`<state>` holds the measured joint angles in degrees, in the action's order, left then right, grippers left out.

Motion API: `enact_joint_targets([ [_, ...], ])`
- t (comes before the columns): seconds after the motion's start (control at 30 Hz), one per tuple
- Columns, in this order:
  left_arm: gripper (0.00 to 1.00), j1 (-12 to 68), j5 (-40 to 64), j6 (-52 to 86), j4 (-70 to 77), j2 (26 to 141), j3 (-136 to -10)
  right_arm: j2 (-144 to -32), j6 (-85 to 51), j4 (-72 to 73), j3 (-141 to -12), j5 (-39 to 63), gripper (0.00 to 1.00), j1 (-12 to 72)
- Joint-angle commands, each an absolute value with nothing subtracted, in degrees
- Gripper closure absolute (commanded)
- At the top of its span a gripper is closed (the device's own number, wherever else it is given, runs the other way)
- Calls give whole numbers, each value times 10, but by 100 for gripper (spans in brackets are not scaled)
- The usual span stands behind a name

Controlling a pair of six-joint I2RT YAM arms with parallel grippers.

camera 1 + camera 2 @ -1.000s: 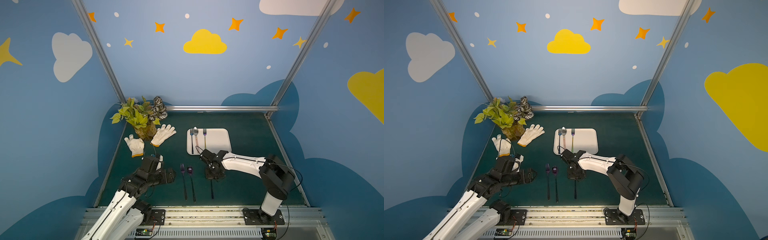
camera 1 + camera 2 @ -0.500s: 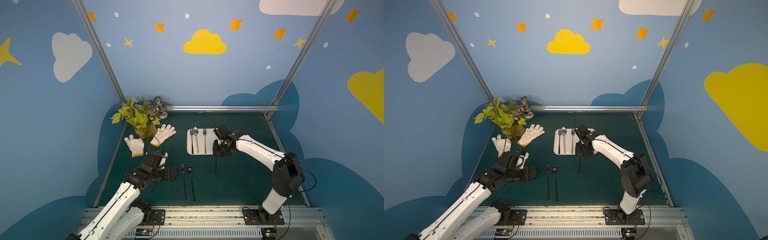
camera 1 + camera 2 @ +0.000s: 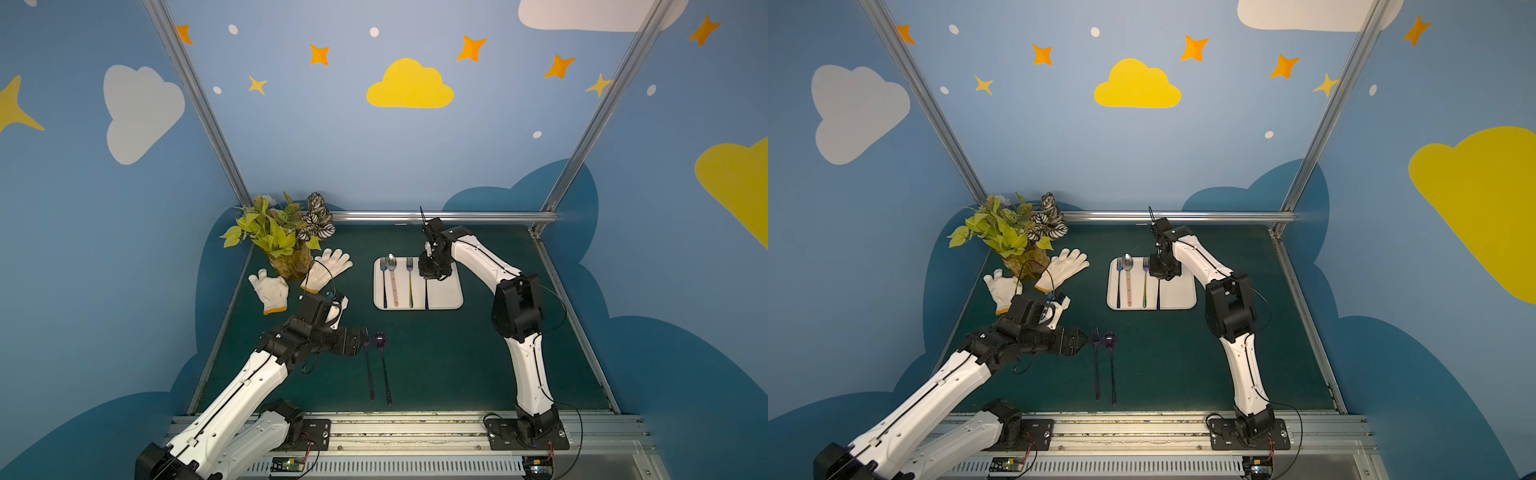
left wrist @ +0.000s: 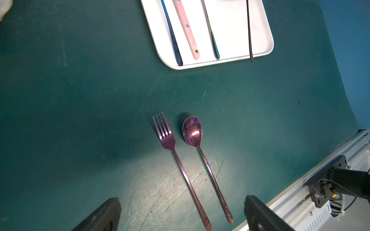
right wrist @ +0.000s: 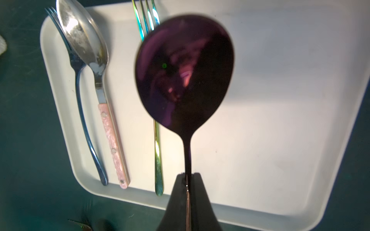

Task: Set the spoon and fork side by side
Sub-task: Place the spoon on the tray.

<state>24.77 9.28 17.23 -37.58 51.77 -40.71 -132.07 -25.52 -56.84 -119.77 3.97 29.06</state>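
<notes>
Spoon [image 5: 184, 80], glossy dark purple

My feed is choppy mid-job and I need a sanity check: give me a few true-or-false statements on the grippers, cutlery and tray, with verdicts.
1. The right gripper is shut on a dark spoon. True.
2. The left gripper holds the purple fork. False: it is open and empty, and that fork lies on the mat.
3. A blue fork, a pink-handled spoon and a rainbow fork lie on the tray. True.
4. The gloves lie on the tray. False: they are on the mat beside the plant.
5. The purple fork and purple spoon lie side by side on the mat. True.
</notes>
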Motion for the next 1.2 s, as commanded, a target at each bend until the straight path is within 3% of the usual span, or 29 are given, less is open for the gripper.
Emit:
enact_joint_targets([
  [0.0, 0, 249, 93, 159, -376, 499, -392, -1349, -245, -612, -1252, 41, 100, 290],
  [0.27, 0, 250, 83, 158, -384, 465, -378, -1409, -253, -615, -1319, 40, 100, 290],
  [1.17, 0, 258, 76, 163, -386, 459, -378, -1472, -258, -605, -1354, 32, 100, 288],
])
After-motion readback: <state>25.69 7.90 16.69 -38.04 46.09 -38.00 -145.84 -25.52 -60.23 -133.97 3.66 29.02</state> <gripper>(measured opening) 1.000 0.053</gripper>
